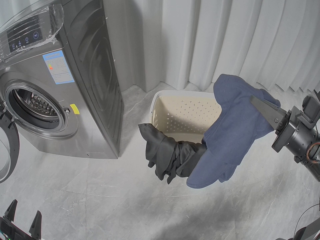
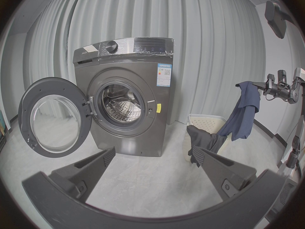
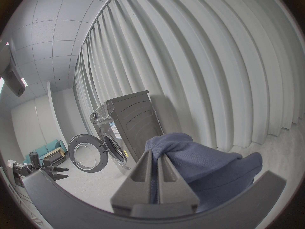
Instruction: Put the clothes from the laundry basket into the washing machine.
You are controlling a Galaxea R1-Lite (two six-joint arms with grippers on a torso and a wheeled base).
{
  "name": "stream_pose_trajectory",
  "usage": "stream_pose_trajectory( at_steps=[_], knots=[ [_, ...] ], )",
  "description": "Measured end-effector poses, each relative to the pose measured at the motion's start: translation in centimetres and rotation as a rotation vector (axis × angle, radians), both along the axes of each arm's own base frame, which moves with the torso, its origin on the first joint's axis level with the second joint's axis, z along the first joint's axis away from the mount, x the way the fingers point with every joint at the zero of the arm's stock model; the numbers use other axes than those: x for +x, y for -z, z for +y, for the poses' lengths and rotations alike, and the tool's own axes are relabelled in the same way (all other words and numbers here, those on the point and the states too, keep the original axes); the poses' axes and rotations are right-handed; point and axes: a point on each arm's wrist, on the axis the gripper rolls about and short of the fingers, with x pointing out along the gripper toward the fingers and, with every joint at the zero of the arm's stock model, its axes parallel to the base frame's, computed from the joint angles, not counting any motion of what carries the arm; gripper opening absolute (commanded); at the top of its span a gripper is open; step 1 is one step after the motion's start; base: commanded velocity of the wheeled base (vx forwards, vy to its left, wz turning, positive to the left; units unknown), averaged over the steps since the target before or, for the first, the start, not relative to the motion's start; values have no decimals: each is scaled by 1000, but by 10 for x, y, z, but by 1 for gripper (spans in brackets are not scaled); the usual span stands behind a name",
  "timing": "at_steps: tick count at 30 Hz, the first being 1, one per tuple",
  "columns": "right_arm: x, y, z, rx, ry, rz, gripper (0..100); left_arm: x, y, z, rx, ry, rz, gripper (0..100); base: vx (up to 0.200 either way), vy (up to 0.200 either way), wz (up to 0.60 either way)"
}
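Observation:
My right gripper is shut on a blue garment and holds it up above the white laundry basket; the cloth hangs down in front of the basket. The wrist view shows the closed fingers pinching the blue garment. A black garment drapes over the basket's near rim, partly under the blue one. The grey washing machine stands to the left with its round door swung wide and the drum showing. My left gripper sits low at the near left, open, holding nothing.
White curtains hang behind the basket and the machine. Bare grey floor stretches between the machine, the basket and my arms. The open door juts out at the far left of the head view.

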Motion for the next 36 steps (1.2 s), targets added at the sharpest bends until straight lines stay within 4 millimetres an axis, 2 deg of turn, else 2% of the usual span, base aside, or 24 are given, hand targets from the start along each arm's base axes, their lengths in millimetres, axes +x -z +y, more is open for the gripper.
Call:
stream_pose_trajectory(
  at_steps=[14,23,36],
  knots=[
    [1,0,0,-2,0,1,0,0,0,0,2,-3,-1,100,0,200,0],
    [1,1,0,-2,-1,2,0,0,0,0,0,-2,0,100,0,0,0],
    [1,1,0,-2,0,3,0,0,0,0,-2,0,0,100,-200,0,0]
  ],
)
